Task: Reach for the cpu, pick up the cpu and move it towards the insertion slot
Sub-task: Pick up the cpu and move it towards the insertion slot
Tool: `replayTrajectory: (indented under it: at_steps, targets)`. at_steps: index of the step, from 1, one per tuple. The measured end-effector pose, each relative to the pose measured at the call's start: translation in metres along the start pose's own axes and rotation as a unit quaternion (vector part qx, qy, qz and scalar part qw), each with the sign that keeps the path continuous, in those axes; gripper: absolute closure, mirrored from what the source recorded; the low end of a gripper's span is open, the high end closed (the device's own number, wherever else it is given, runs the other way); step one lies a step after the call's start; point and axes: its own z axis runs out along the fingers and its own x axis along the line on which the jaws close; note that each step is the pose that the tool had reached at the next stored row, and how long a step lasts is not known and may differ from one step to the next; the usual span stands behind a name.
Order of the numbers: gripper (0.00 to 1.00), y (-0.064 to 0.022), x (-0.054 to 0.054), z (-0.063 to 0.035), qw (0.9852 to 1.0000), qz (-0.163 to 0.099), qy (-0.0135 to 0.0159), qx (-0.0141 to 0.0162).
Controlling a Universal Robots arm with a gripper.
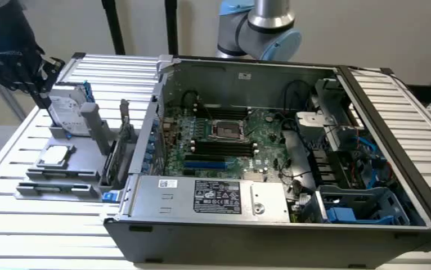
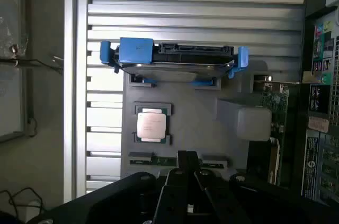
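The cpu (image 1: 56, 156) lies flat, silvery face up, in a grey holder on the slatted table at the exterior view's left; the wrist view shows the cpu (image 2: 152, 125) in its green-edged seat. My black gripper (image 1: 35, 84) hangs high above the table's left side, in front of the upright hard drive and well above the chip. In the wrist view the gripper (image 2: 188, 155) has its fingers together with nothing between them. The insertion slot (image 1: 229, 130), a shiny frame with a dark centre, sits on the motherboard inside the open computer case.
A silver hard drive with blue rails (image 2: 175, 60) stands upright just beyond the chip. Grey fixture blocks (image 1: 58, 188) and an upright card (image 1: 118, 152) stand beside the holder. The case wall (image 1: 152, 129) rises between the holder and the motherboard. Black memory slots (image 1: 219, 147) lie near the socket.
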Motion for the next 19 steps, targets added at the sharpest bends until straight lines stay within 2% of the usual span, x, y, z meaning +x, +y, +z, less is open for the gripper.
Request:
replayTrajectory:
  at_steps: [12, 19]
  targets:
    - [0.89, 0.0, 0.0, -0.0001, 1.0, 0.0, 0.0001, 0.0]
    - [0.89, 0.0045, 0.019, 0.0003, 1.0, 0.0, 0.0, 0.0007]
